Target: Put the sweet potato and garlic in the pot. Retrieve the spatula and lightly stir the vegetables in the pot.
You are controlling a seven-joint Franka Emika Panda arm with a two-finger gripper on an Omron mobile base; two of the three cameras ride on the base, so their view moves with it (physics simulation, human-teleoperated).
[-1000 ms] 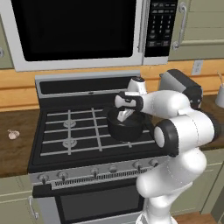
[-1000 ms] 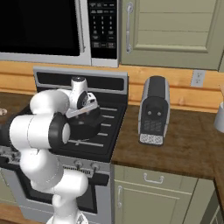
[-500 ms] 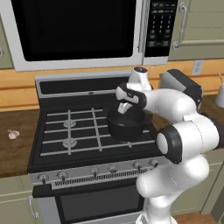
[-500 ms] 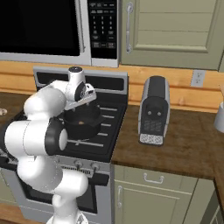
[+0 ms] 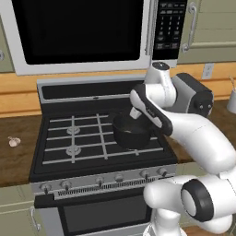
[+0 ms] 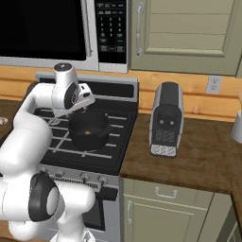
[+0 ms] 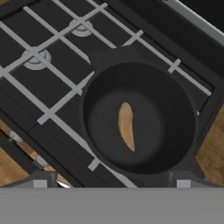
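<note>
we are looking down thru the hand cam at the pot (image 7: 140, 120) sitting on the stove (image 5: 73, 138), front-right burner. the sweet potato (image 7: 126, 125) is lying flat on the pot floor, near centre, long axis running roughly top to bottom of the hand view w/ a slight slant, apart from the wall all round. we are reading the gripper (image 6: 84, 109) as released: jaws standing wide w/ nothing between them, hovering just above the pot's far rim in the right base view, and the tuber lying loose below. so first veg is in, by our judgement. the garlic (image 5: 14, 142) is sitting on the wooden counter (image 5: 14, 161) left of the stove, well apart from the pot, clear across both left burners; in the left base view it is showing as a small pale bulb near the picture's left edge. that is the relation the coming move turns on, as we are judging it: the bulb lies far to the arm's left and lower than the claw, so a long sweep across the grates w/ a drop to counter level. bulb being roundish, no long axis to line up w/, approach angle matters little. coffee machine is standing on the counter right of the stove, out of that path. we are not making out the spatula anywhere.
</note>
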